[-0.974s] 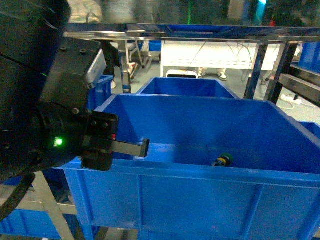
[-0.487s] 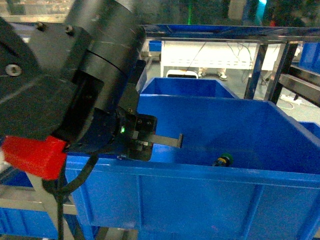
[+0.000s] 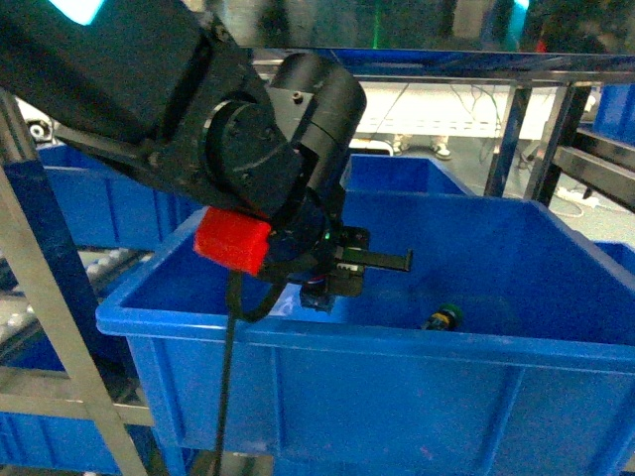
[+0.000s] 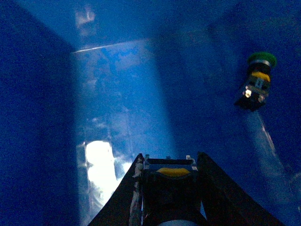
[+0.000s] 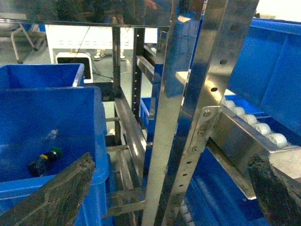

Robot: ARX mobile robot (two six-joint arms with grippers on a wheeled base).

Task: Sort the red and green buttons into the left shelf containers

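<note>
My left gripper (image 3: pixel 397 261) reaches into the big blue tote (image 3: pixel 397 342) over its near left corner. It is shut on a button (image 4: pixel 171 172) with a dark body and a yellow band; its cap colour is hidden between the fingers. A green-capped button (image 3: pixel 444 317) lies on its side on the tote floor, to the right of the gripper and apart from it; the left wrist view has this green button (image 4: pixel 256 84) at its upper right. My right gripper (image 5: pixel 170 160) is open with nothing in it, beside the shelf's steel post, and the green button (image 5: pixel 44 160) lies far to its left.
A second blue tote (image 3: pixel 397 169) stands behind the first, and more blue bins (image 3: pixel 99 203) sit on the left shelf. Steel shelf posts (image 5: pixel 188 117) and a roller rail (image 5: pixel 254 127) stand close in front of the right gripper. A steel crossbar (image 3: pixel 446 64) runs above the totes.
The left arm has swung right and further into the tote, carrying the gripper from the left rim toward the middle. The green button on the floor has not moved.
</note>
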